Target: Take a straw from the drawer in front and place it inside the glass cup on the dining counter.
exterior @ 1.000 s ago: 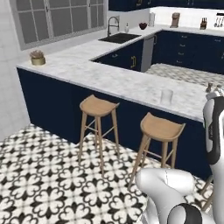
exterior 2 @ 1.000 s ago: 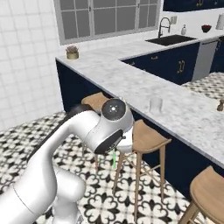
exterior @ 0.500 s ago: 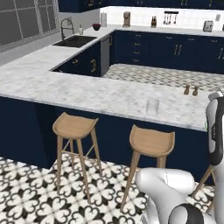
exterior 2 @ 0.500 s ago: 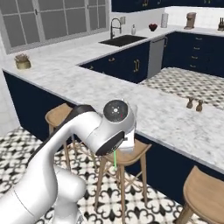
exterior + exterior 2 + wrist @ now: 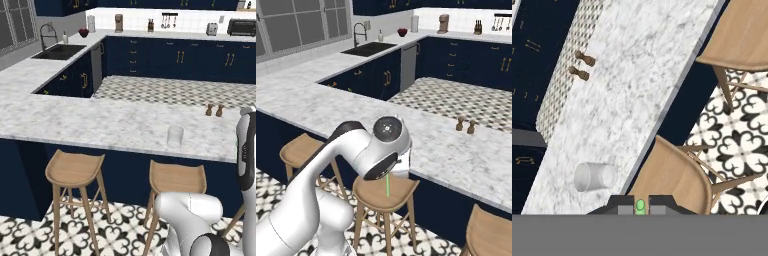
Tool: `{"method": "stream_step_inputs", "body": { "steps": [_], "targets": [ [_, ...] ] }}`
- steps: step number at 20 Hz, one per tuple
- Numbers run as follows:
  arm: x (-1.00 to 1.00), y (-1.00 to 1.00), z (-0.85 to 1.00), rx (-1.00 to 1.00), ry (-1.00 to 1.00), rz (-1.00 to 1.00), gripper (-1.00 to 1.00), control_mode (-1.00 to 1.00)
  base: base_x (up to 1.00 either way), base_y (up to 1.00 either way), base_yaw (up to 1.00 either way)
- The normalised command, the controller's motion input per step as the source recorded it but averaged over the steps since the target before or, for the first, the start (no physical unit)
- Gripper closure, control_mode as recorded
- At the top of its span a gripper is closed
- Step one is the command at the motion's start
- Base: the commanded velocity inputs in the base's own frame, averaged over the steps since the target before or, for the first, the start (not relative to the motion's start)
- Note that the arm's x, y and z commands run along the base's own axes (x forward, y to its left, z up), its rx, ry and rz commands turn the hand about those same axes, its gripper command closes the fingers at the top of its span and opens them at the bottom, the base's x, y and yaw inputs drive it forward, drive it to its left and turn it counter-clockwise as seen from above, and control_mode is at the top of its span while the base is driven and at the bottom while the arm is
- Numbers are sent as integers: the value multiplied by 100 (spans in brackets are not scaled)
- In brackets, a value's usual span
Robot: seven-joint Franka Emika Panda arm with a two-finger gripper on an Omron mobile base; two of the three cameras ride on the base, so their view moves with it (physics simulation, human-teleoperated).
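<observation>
While I look from the left base view, the counter (image 5: pixel 100 125) runs wide across the middle, marbled white over a navy base, with wooden stools (image 5: pixel 75 172) tucked under its near edge. My arm (image 5: pixel 346 165) rises in the right base view and hides part of that edge. On the counter the cup (image 5: pixel 175 136) stands upright near the front edge, clear and with nothing in it; in the hand view it shows at about 8 o'clock (image 5: pixel 594 176), close to the counter's edge. Two brown shakers (image 5: pixel 214 110) stand together at 1 o'clock from the cup, well apart from it. The fingers (image 5: pixel 640 205) are closed narrow on the straw (image 5: pixel 387 184), its green end showing between them at 6 o'clock in the hand view, and it hangs straight down over a stool seat in the right base view, short of the cup.
</observation>
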Motion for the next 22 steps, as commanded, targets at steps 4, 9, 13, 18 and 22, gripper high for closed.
{"method": "stream_step_inputs", "body": {
  "steps": [4,9,13,18,22],
  "targets": [
    [0,0,0,0,0,0,100,100,66,-22,-1],
    [0,0,0,0,0,0,100,100,94,0,0],
    [0,0,0,0,0,0,100,100,100,10,-1],
    [0,0,0,0,0,0,100,100,100,49,-19],
    [0,0,0,0,0,0,100,100,94,74,-28]
  ]
}}
